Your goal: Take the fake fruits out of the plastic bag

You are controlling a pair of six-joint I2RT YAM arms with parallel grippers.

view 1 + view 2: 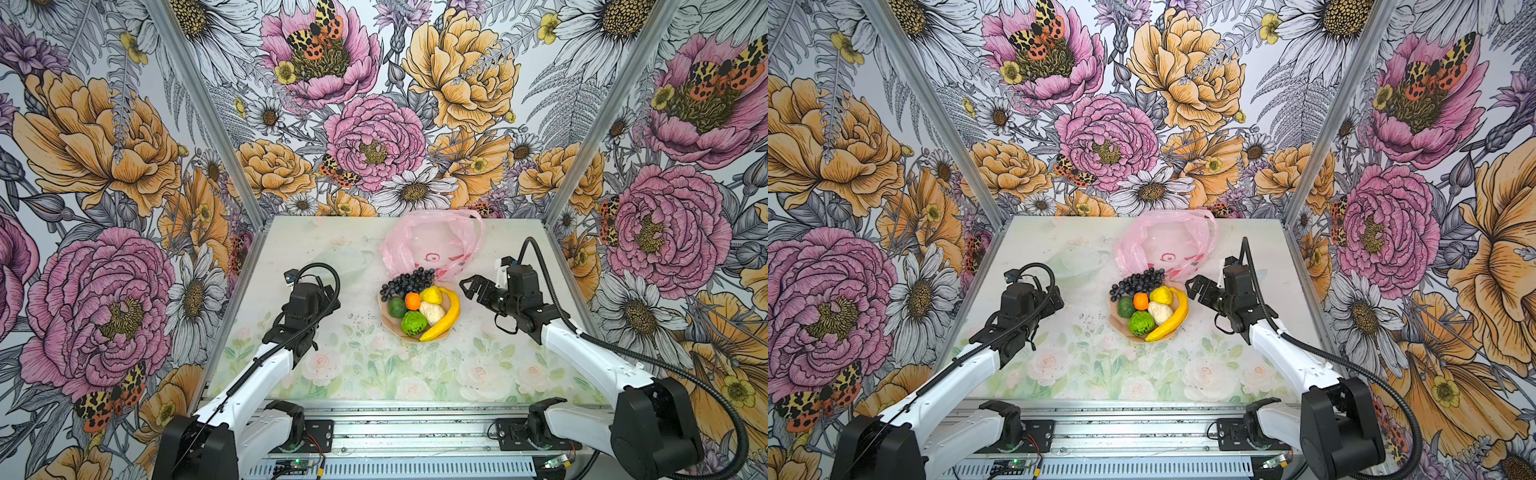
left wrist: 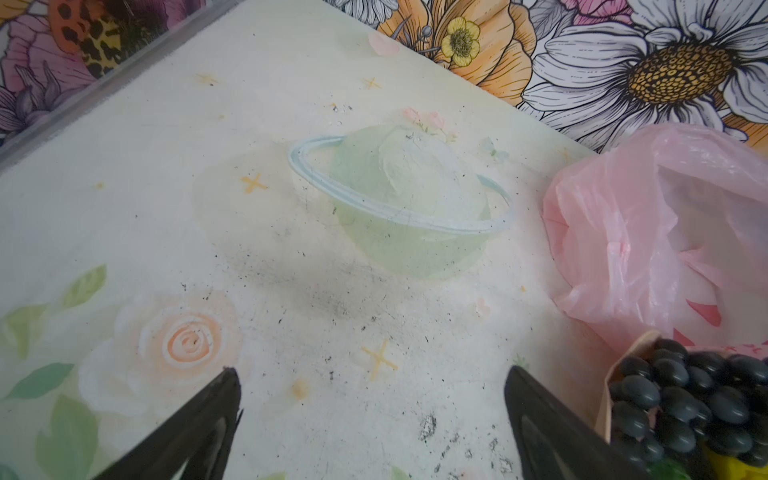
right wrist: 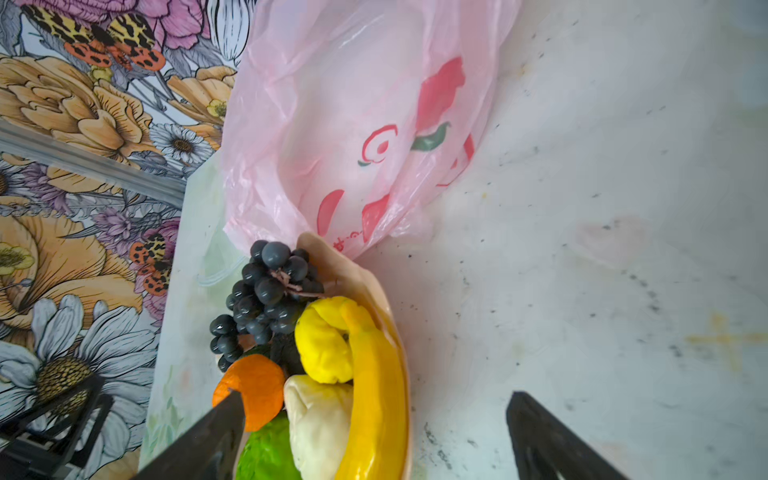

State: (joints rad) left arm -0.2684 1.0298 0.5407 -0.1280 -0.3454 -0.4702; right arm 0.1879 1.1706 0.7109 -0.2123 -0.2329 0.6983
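Fake fruits (image 1: 1160,311) are all heaped in the peach bowl (image 3: 332,266) at mid-table, and I count seven. The grape bunch (image 1: 405,282) is on the far left rim, then avocado (image 1: 397,307), orange (image 1: 412,301), lemon (image 1: 431,295) and cream-white lump (image 1: 432,312). The lime-green ball (image 1: 411,323) sits at the near side and the banana (image 1: 446,316) curls along the right rim.

The plastic bag (image 1: 432,241) lies slumped just beyond the bowl, its near edge touching the far rim. Through the pink film I make out only red print, no fruit shape, so I judge the emptying done, or as good as.

Now the relation I care about. The bowl sits just left of my right gripper (image 1: 468,289), and the bag lies far and slightly left of it. That gripper hangs with jaws spread wide and nothing between them, aimed left at the banana side of the bowl. The banana's long axis runs near to far, across that line of reach.

My left gripper (image 2: 372,370) is wide and empty too. It hovers over bare table (image 1: 353,353) well left of the bowl, with the bag far and right of it. The right arm is clearly nearer to both bowl and bag. To confirm the bag holds nothing, I'd send that arm far past the bowl, staying high so I don't clip the grapes.
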